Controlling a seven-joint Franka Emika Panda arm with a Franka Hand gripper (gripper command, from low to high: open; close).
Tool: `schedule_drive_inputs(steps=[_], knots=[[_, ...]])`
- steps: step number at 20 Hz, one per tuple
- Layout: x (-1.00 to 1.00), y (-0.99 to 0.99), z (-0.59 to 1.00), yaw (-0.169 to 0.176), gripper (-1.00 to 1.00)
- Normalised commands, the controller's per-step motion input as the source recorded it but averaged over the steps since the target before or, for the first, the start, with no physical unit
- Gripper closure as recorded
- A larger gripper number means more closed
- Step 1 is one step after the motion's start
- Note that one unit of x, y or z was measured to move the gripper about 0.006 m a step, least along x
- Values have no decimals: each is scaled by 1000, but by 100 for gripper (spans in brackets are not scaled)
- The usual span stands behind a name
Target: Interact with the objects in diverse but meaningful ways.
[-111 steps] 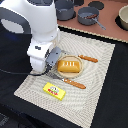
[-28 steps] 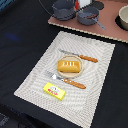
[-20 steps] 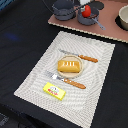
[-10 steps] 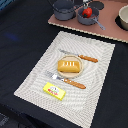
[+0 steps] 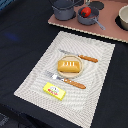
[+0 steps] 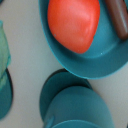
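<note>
The red tomato [image 6: 72, 25] looks like a smooth, hard plastic toy — light, rigid and rounded, so I'd expect it to slip from a pinch placed high on the dome. If you go for it, I'd close across its widest part, square on, with the pads below the crown. It sits in a shallow grey-blue pot [image 6: 107, 60], and the wrist view looks straight down onto it, so it lies directly beneath the hand, close under the camera. A brown handle-like stick [image 6: 117, 20] lies inside the pot beside the tomato, close enough that a wide approach could knock it.

You cannot see the gripper in either view: no fingers show in the wrist picture and the arm is outside the exterior view, so whether the hand is open or closed cannot be told.

Further from the hand, another round grey-blue piece [image 6: 75, 105] sits just beside the pot. In the exterior view the tomato [image 5: 86, 11] shows in its pot [image 5: 88, 17] on the pinkish tray [image 5: 107, 27], with a larger grey pot [image 5: 63, 10] next to it. Well apart from the hand lies the striped placemat [image 5: 35, 80], carrying the orange bread block [image 5: 69, 66] on a small plate, two orange-handled utensils — one [image 5: 80, 56] beyond the bread, one [image 5: 66, 81] nearer — and the yellow bar [image 5: 54, 91].
</note>
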Motion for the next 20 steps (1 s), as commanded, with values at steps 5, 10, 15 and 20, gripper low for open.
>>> schedule_drive_inputs(steps=[5, 10, 15, 20], knots=[[220, -306, 16, -97, -100], [173, -361, 42, -48, -100], [197, -293, 107, -31, -100], [178, -140, 11, -9, -100]])
